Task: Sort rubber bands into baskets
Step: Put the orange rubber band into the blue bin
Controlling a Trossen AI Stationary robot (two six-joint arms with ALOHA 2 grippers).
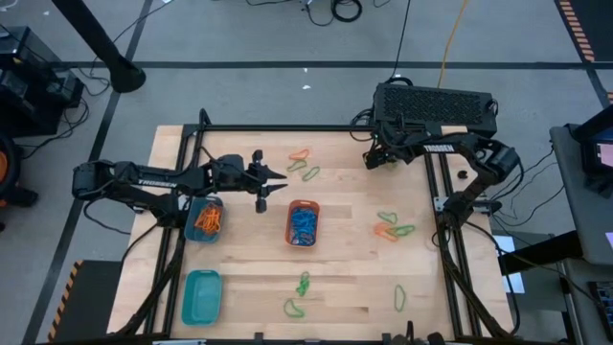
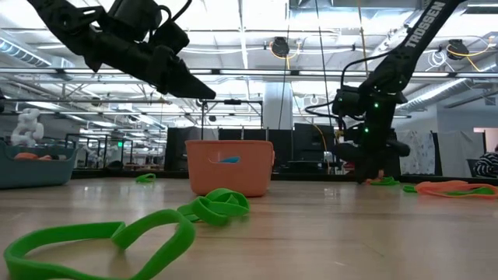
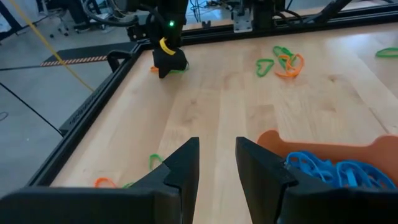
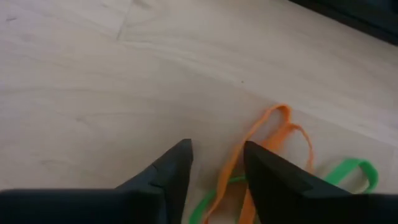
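High view, stock by size, placed from the orange basket at mid-surface.

Surface: pale wood, black frame.

Teal basket: toward the near left corner; looks empty.

Orange basket: holds a heap of blue bands.

Rectangular basket: just left of the orange basket; holds orange bands.

Loose bands: one orange and two green bands beyond the orange basket; orange and green cluster to its right; green bands in front of it; single green band toward the near right.

Progress, as a judgement: partly done. Blue and orange have begun filling their baskets; no green has been binned, and several clusters remain out.

Left claw: hovers just left of and beyond the orange basket, fingers parted, carrying nothing.

Right claw: down at the far right corner of the surface.

Right wrist view only: right claw fingers apart, straddling an orange band lying over a green band, not yet pinched.

Left wrist view only: basket rim beside the left claw, blue bands visible inside.

Low view only: height; the left claw hangs clear above the orange basket.
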